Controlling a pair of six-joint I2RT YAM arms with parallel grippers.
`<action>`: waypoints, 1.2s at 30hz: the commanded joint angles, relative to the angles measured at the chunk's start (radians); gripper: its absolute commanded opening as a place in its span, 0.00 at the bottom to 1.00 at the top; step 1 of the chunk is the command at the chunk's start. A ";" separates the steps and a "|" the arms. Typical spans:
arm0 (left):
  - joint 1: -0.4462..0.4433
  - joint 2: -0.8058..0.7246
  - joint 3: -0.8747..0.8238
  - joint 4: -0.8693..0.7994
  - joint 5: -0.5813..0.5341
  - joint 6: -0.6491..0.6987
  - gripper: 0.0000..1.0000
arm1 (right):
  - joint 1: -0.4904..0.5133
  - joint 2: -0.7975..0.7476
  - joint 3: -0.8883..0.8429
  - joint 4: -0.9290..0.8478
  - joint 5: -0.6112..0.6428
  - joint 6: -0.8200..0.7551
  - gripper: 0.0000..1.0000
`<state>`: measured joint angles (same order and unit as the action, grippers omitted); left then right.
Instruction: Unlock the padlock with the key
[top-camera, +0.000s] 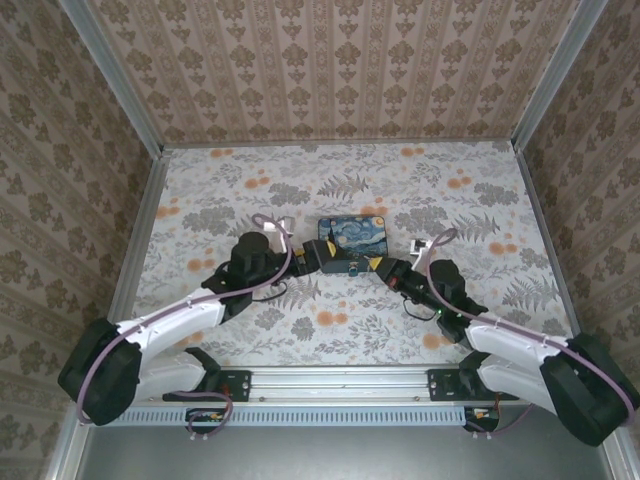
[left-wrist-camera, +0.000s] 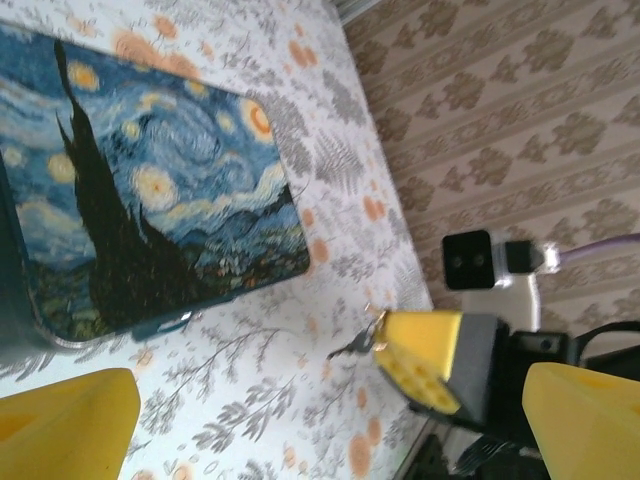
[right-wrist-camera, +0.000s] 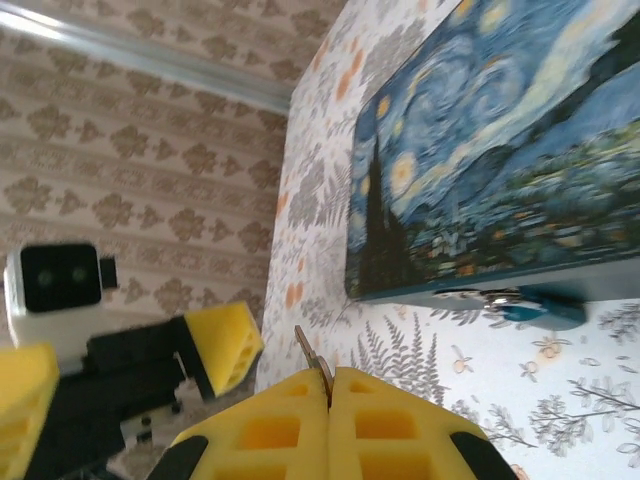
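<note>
Right claw (right-wrist-camera: 330, 378): shut tight on the key (right-wrist-camera: 311, 350), which is pinched between its two yellow pads with a small bit poking out past the tips
Left claw (left-wrist-camera: 330, 400): wide open and holding nothing; its yellow fingers (left-wrist-camera: 70, 425) sit far apart, and the right claw with the key is out in front, between them
Padlock (right-wrist-camera: 530, 305): hangs above the flowery table (right-wrist-camera: 500, 400), ahead of the right claw and between the two claws, tucked against the near edge of the blue painted box (right-wrist-camera: 480, 150); no claw has it
Step now: I think the lock has to be held steady where it hangs on the box before the key can go in
Doing it well: the left claw should reach for the lock and close on the blue body, not the thin loop; the box is right next to it, so come in from the open table side; then turn the keyhole to face the key and bring the key in slow and straight
Watch out: so little of the key shows that it may twist or slip if pushed hard
Padlock looks: tiny, blue body, thin shiny loop at one end, far smaller than a claw pad; I cannot see the keyhole
Key looks: thin, dark grey, very small
</note>
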<state>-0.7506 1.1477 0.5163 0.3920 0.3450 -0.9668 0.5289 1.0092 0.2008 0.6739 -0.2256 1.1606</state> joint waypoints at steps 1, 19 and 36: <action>-0.066 -0.007 -0.002 -0.098 -0.126 0.074 1.00 | 0.007 -0.083 0.014 -0.100 0.106 0.037 0.00; -0.204 0.279 -0.029 0.131 -0.364 0.170 1.00 | -0.061 -0.021 0.113 -0.230 0.122 -0.021 0.00; -0.197 0.605 0.134 0.248 -0.146 0.241 0.98 | -0.192 0.293 0.255 -0.107 -0.071 -0.121 0.00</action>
<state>-0.9478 1.7020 0.6292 0.5842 0.1646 -0.7521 0.3580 1.2678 0.4255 0.4999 -0.2428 1.0725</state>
